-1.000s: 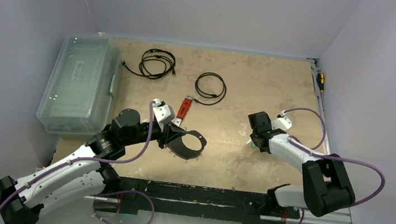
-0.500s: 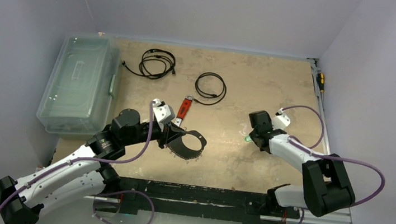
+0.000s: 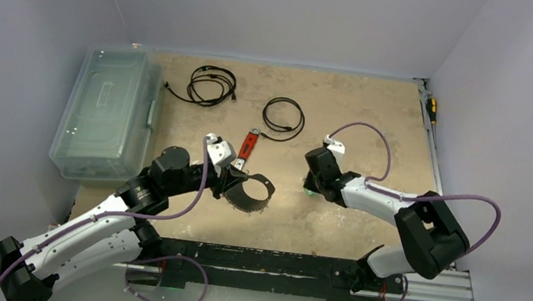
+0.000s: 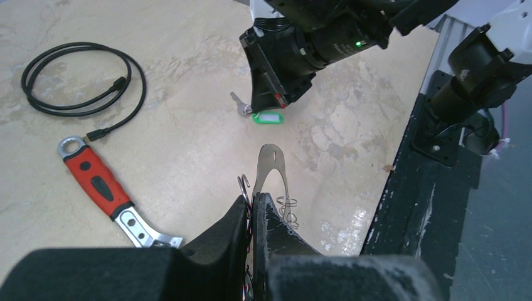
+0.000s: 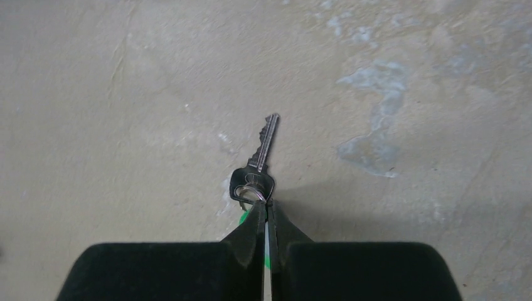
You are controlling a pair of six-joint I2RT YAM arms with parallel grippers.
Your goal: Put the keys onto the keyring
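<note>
My left gripper [image 4: 253,199] is shut on the keyring [image 4: 271,163], a broad, dark curved band that sticks out past the fingertips, with small bits dangling from it. From above, the keyring [image 3: 252,194] hangs in front of the left gripper [image 3: 233,179], near the table's middle. My right gripper [image 5: 266,204] is shut on the green tag [image 5: 244,217] of a silver key [image 5: 263,150], which points away from the jaws, low over the table. In the left wrist view the right gripper [image 4: 276,103] and the green-tagged key [image 4: 268,117] lie just beyond the keyring.
A red-handled wrench [image 3: 247,147] lies just behind the left gripper. Two black coiled cables [image 3: 212,84] [image 3: 284,116] sit farther back. A clear plastic bin [image 3: 105,113] stands along the left side. The table's dark edge [image 4: 401,169] is at the front.
The right gripper shut on the green-tagged key and carried it left across the table toward the keyring. The left arm and keyring have stayed put.
</note>
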